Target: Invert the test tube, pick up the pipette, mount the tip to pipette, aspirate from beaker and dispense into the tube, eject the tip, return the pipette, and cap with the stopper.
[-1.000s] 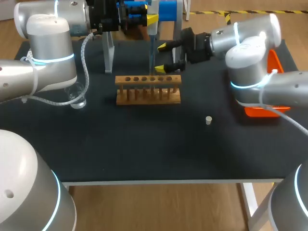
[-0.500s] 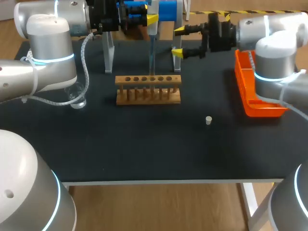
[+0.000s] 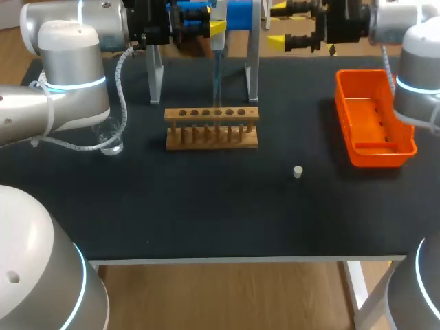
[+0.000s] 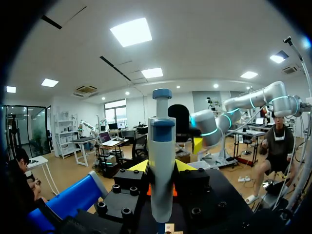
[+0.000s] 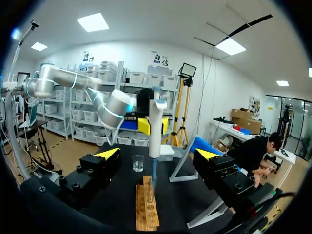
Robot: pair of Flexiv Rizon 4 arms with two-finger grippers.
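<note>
**Left pincer** (image 3: 214, 27): closed on the pipette (image 4: 162, 146), with a yellow tip against each side of its white body. The blue-capped plunger stands above the fingers. The pincer is high over the far part of the table (image 3: 206, 213).

**Pipette:** upright. Its shaft hangs straight down from the left pincer, and the thin lower end reaches the wooden rack (image 3: 212, 130) at a hole right of its middle. Whether a test tube stands in that hole cannot be told.

**Wooden rack:** directly beneath the left pincer, with one row of holes.

**Pipette stand** (image 3: 253, 65): a metal leg stands on either side of the hanging shaft, behind the rack. A blue part sits just beside the left pincer.

**Beaker** (image 3: 110, 141): clear glass, on the table. It is off to the left arm's side and apart from the rack.

**Right pincer** (image 3: 278, 25): spread wide, with nothing between its fingers. It faces the pipette from beyond the stand's leg and touches neither.

**Orange tray** (image 3: 377, 159): on the table beneath the right pincer, on its nearer side.

**Stopper** (image 3: 298, 172): small and pale, alone on the table. It is well apart from both pincers, between the rack and the tray.
</note>
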